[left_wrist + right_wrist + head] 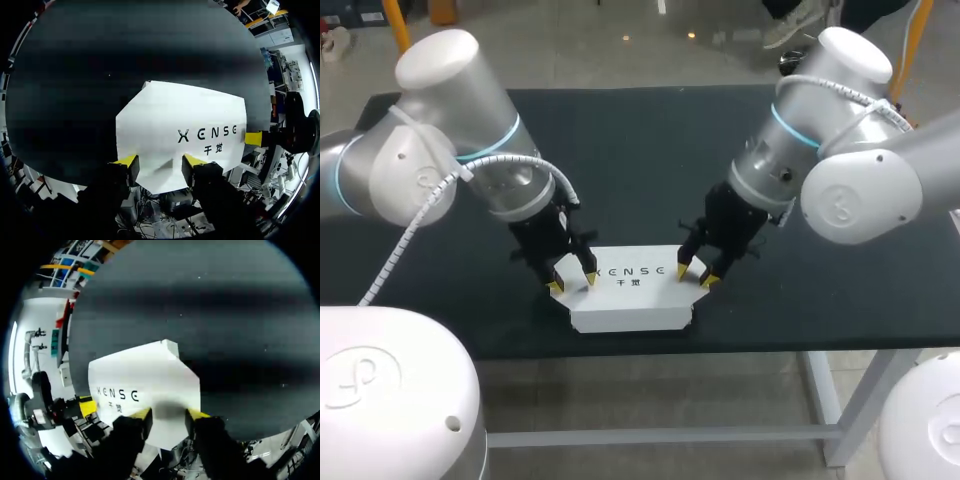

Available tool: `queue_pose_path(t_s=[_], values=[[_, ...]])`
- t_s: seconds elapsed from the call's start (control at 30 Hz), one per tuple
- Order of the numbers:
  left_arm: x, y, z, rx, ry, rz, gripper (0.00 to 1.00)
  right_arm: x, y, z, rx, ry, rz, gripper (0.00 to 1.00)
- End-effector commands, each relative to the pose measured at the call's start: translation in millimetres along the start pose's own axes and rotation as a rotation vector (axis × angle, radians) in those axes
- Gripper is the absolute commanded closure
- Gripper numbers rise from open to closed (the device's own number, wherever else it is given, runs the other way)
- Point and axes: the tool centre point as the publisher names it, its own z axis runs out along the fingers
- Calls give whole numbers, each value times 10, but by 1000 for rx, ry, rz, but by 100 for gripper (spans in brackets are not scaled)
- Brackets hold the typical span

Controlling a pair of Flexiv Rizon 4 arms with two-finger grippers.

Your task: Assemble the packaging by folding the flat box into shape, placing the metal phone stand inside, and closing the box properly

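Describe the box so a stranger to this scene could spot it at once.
Start at the black table and go to the middle of its near edge, where the left gripper and right gripper stand close together. The box lies between them: the only white thing on the dark top, low and flat, with dark print on its upper face.

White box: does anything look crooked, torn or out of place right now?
Nothing looks damaged. The white box lies with its end flaps still sticking out between the left pincer and right pincer, though close to the near edge of the table.
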Motion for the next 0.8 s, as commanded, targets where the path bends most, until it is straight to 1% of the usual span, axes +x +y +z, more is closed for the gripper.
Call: queue_pose_path(t_s=[0.03,0.1,0.3,0.4,0.47,0.5,0.6,0.63,0.7,0.8], values=[[-10,9,12,3,-2,-1,49,-6,-29,14,-11,3,-2,52],[-10,9,12,3,-2,-1,51,-3,-24,12,-12,6,-4,52],[-10,9,12,3,-2,-1,50,-2,-18,9,-11,14,-6,53],[-10,9,12,3,-2,-1,47,-2,-18,9,-11,14,-6,51],[-10,9,12,3,-2,-1,50,-2,-18,9,-11,14,-6,51],[-10,9,12,3,-2,-1,49,-2,-18,9,-11,14,-6,52],[-10,9,12,3,-2,-1,44,-2,-18,9,-11,14,-6,52],[-10,9,12,3,-2,-1,41,-2,-18,9,-11,14,-6,52],[-10,9,12,3,-2,-1,38,-2,-18,9,-11,14,-6,52],[-10,9,12,3,-2,-1,46,-2,-18,9,-11,14,-6,52]])
